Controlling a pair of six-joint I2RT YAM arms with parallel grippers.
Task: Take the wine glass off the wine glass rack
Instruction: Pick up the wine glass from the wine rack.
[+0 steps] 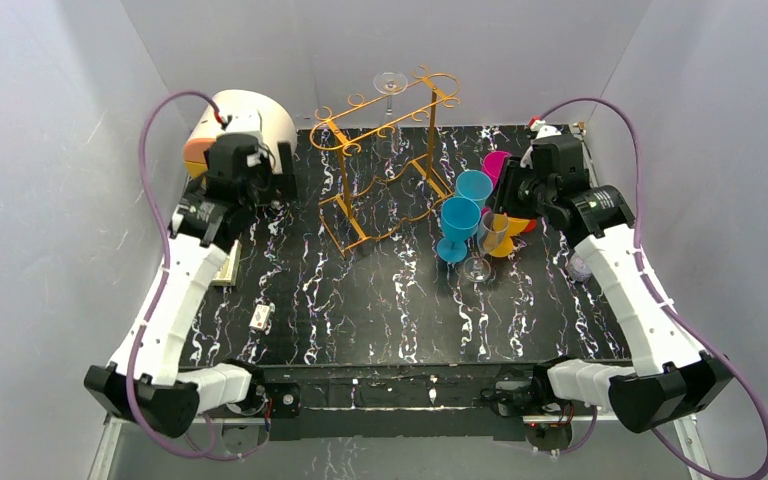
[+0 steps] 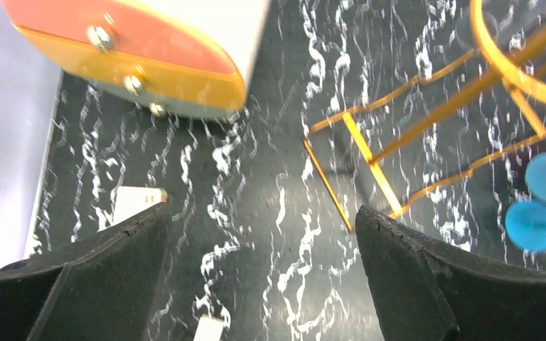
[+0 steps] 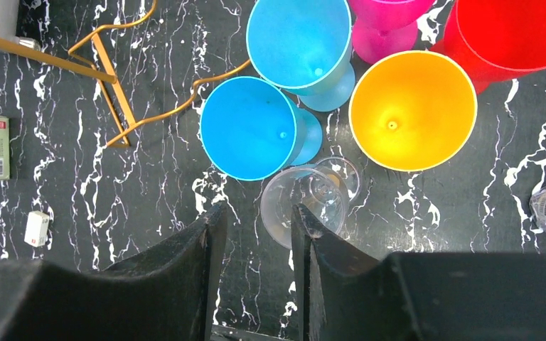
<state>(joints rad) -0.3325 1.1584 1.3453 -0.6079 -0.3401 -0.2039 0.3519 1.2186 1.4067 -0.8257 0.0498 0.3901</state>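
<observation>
While right gripper [image 3: 257, 213] hovers half-open, pinching nothing, one finger overlaps the clear wine glass [image 3: 320, 192] rim. A sideways swing could topple it into the blue goblet [image 3: 252, 128] -- left gripper [image 2: 263, 213] spread, empty.

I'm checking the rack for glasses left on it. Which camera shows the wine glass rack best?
Top external: the whole wine glass rack, scroll tops to legs, with one wine glass hanging. Left wrist shows only its lower frame, a post and part of a top hoop; right wrist, one foot corner.
</observation>
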